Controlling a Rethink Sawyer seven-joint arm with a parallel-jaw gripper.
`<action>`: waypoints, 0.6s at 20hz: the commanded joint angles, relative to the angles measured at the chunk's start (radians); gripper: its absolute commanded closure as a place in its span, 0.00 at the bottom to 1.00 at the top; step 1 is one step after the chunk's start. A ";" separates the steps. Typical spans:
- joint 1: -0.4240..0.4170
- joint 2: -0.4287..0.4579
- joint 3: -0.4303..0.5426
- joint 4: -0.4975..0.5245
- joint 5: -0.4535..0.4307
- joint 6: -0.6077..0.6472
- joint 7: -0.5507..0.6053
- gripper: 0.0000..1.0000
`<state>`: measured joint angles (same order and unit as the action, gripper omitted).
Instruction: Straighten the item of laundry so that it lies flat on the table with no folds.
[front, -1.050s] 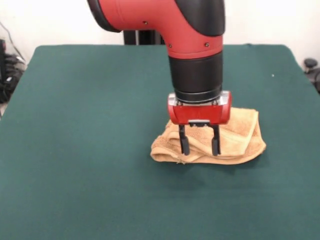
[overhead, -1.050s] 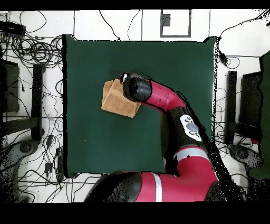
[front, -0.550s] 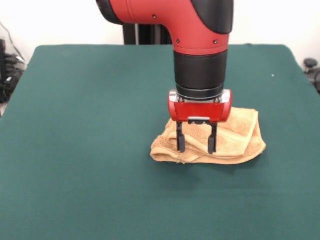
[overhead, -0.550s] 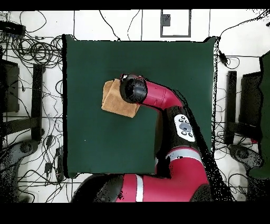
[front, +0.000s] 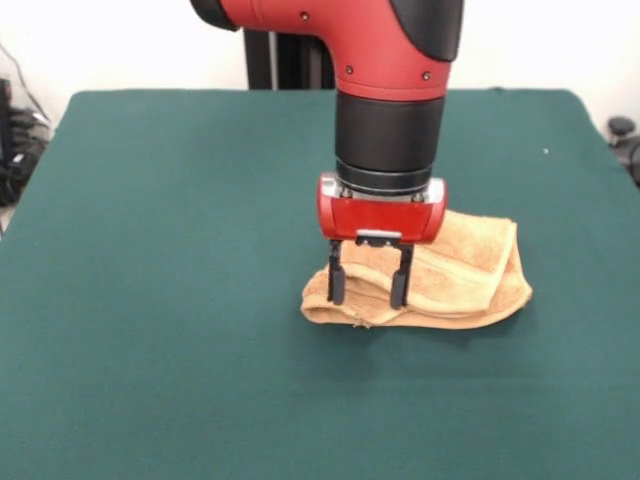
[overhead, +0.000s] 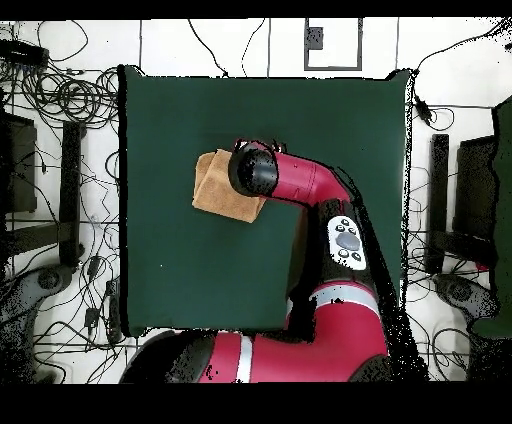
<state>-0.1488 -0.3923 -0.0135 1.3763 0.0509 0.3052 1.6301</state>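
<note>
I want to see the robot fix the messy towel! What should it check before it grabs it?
1. Towel on the table: ok.
2. Towel flat with no folds: not ok, it lies bunched in folded layers.
3. Gripper open: ok, fingers apart.
4. Gripper over the towel: ok, above its left part in the front view.
5. Fingers touching the cloth: cannot tell.
6. Bare table around the towel to spread it: ok.
</note>
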 joint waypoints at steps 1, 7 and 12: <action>0.046 -0.010 -0.008 -0.005 -0.031 -0.056 0.149 0.00; 0.057 -0.003 -0.026 -0.013 -0.030 -0.064 0.155 0.00; 0.053 0.002 -0.025 -0.019 -0.021 -0.053 0.154 0.00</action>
<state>-0.1384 -0.3920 -0.0559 1.3587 0.0458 0.2778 1.6301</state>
